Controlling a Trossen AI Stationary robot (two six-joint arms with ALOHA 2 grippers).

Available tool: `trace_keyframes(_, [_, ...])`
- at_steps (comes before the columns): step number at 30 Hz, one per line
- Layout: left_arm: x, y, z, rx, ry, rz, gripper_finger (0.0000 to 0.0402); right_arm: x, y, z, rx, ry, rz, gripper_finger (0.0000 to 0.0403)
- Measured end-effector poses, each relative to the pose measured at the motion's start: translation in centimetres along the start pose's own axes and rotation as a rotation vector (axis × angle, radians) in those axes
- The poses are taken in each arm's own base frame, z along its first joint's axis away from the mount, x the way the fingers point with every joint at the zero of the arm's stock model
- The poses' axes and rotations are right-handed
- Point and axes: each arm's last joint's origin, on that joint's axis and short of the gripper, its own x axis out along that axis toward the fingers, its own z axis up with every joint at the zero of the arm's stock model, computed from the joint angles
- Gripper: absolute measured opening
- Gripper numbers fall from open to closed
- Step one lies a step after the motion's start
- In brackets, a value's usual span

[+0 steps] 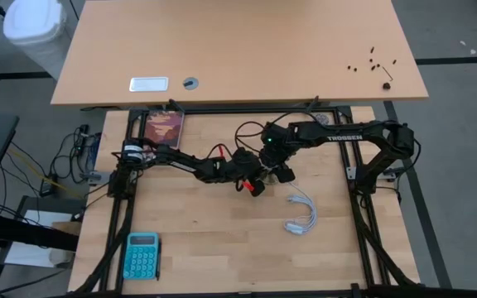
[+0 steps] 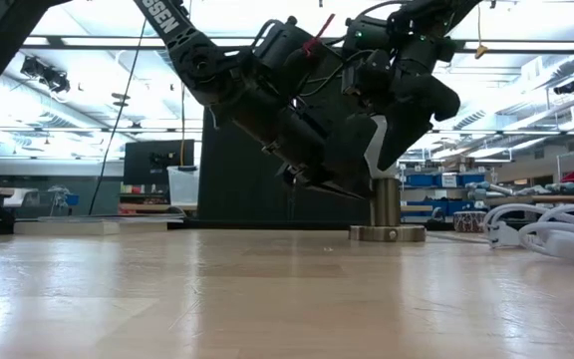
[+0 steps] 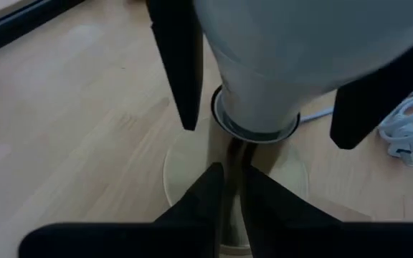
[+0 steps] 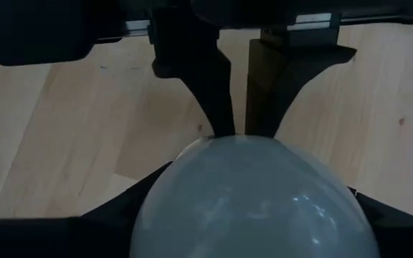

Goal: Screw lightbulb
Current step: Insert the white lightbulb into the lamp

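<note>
Lightbulb seated on socket, both jaws engaged.

Lightbulb [image 3: 278,64]: white, upright, screw base down in the brass socket [image 2: 387,214] on the wooden counter [image 2: 217,299], its dome between the right gripper [image 3: 264,86] jaws, which clamp it from either side. Left gripper [image 3: 229,190]: jaws together, pinching the socket stem just beneath the bulb. White cable [image 1: 301,213]: coiled, apart from both jaws.

A teal calculator [image 1: 142,256] lies at the workbench's near-left corner, a coiled white cable [image 1: 301,213] right of centre, a reddish-brown book [image 1: 165,128] at the back.
</note>
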Motion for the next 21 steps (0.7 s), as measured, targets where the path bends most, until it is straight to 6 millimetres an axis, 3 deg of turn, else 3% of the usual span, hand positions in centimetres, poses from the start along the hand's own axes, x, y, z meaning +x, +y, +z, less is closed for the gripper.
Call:
trace_keyframes(9, [0.0, 0.0, 0.0, -0.002, 0.006, -0.005, 0.0051, -0.5, -1.0, -1.0, 0.101, 0.028, 0.003, 0.0259])
trace_keyframes(21, [-0.1, -0.5, 0.0, -0.005, 0.027, -0.135, 0.0058, -0.6, -1.1, -1.3, 0.115, 0.043, 0.023, 0.0265])
